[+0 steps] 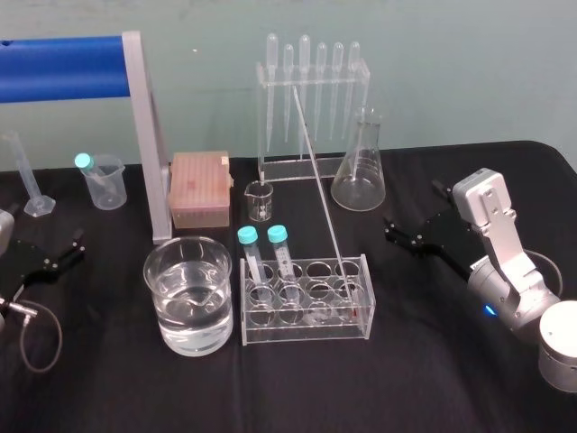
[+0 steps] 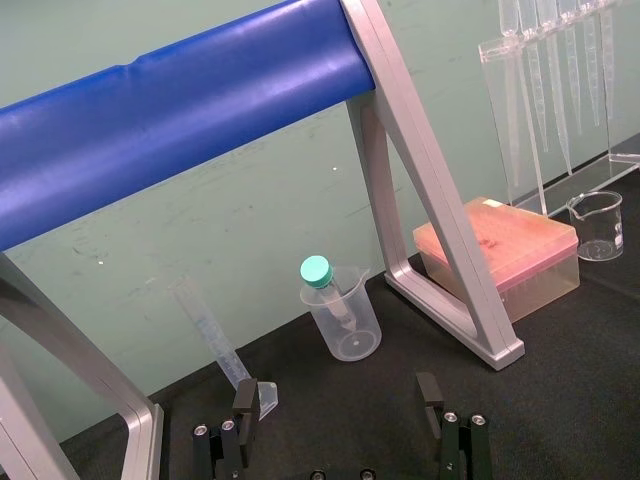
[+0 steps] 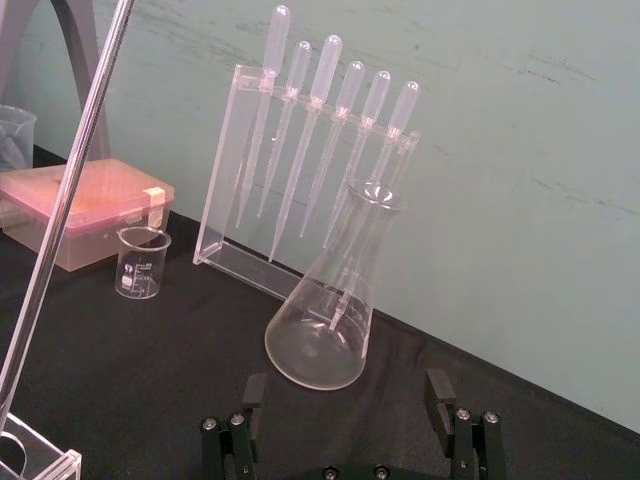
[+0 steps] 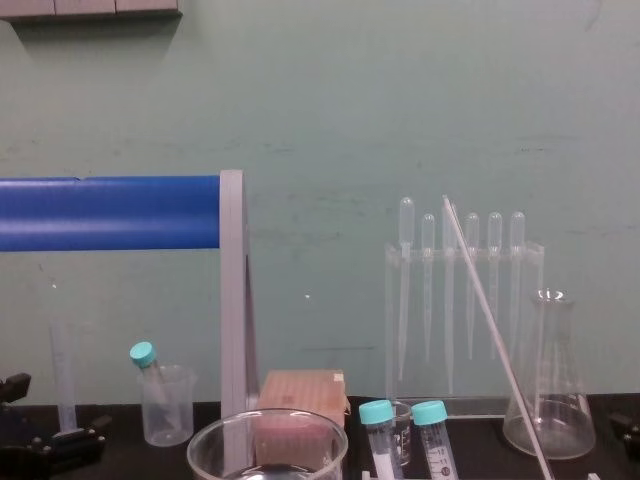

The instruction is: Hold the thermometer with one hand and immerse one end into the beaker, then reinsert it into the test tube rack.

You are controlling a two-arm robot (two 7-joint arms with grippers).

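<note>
- Black-draped counter (image 1: pixel 433 379) spans the lower head view, with a blue bar (image 1: pixel 59 68) on a grey frame at upper left.
- The beaker (image 1: pixel 155 280), part-filled with clear liquid, stands at lower centre, just left of the test tube rack (image 1: pixel 306 336).
- The clear rack holds two teal-capped tubes (image 1: pixel 278 236) at its left end.
- The pipette stand (image 1: pixel 311 171) and conical flask (image 1: pixel 359 176) stand at upper centre. A pink box (image 1: pixel 200 188) lies to their left.
- The thermometer (image 1: pixel 315 176) stands in the right end of the test tube rack. It tilts, with its top toward the pipette stand at upper centre, and nothing grips it.
- The right end effector (image 1: pixel 413 215) rests low at centre right, near the rack and apart from it. Its fingers (image 3: pixel 437 395) are spread wide and hold nothing.
- The left end effector (image 1: pixel 65 251) lies at the left edge, well away from the beaker. Its fingers (image 2: pixel 245 400) are also spread and empty.
- A small glass beaker (image 1: pixel 260 200) stands beside the pink box.
</note>
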